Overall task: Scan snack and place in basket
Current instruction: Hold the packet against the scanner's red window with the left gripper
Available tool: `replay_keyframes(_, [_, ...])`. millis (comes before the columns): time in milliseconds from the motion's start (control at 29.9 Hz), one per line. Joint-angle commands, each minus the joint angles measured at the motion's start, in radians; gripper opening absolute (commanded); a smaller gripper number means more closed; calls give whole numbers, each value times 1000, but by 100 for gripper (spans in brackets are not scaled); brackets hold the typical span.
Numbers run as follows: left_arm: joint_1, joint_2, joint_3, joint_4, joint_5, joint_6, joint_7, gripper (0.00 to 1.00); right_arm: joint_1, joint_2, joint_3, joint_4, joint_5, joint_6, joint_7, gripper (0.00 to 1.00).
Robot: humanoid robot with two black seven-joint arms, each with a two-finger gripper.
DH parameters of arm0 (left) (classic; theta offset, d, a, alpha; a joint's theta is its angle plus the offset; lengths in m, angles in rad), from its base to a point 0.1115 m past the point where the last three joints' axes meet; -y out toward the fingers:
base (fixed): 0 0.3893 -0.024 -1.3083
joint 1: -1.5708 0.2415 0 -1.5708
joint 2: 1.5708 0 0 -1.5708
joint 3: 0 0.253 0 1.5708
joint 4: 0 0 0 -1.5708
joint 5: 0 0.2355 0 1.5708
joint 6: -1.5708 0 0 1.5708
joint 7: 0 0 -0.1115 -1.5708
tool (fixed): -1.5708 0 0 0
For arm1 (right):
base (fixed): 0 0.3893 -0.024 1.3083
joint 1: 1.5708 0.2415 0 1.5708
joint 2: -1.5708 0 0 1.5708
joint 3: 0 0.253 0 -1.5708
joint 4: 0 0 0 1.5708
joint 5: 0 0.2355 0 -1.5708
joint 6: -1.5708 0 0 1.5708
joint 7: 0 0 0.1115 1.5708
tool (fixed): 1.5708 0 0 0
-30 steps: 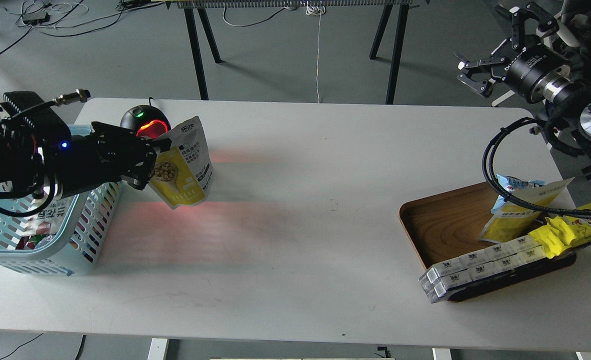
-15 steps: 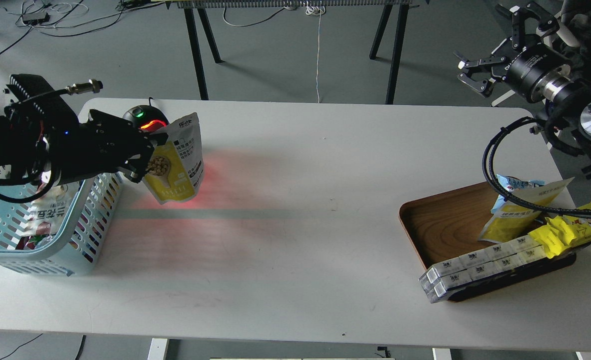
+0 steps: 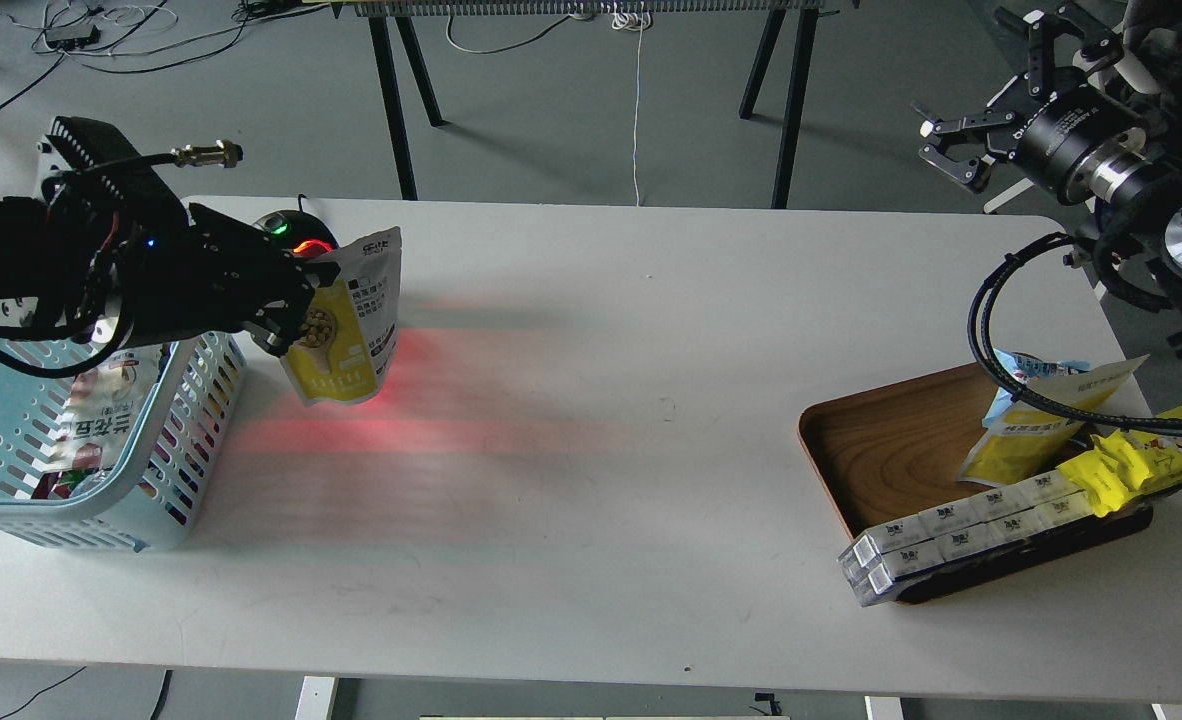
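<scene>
My left gripper (image 3: pixel 296 305) is shut on the snack (image 3: pixel 346 320), a flat yellow and white pouch with a round picture of beige beans. It hangs upright in the air in front of the black scanner (image 3: pixel 291 235), which glows red and green. The light blue basket (image 3: pixel 166 505) stands at the table's left edge, below my left arm, with snack packs inside. My right gripper (image 3: pixel 986 90) is open and empty, raised high beyond the table's far right corner.
A brown wooden tray (image 3: pixel 881 450) at the right holds a yellow pouch with a light-blue top (image 3: pixel 1036 420), a bright yellow crinkled wrapper (image 3: pixel 1141 455) and white boxes (image 3: pixel 961 530). Red scanner light falls across the white table (image 3: pixel 591 560).
My left gripper has kept the snack almost in place, close to the scanner and the basket. The red light patch has shifted on the table. The right arm has barely moved.
</scene>
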Motion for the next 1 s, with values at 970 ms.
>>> replay_keyframes(970, [-84, -96, 3, 15, 95, -8, 8, 0, 0, -3, 0, 0, 0, -1, 0, 98])
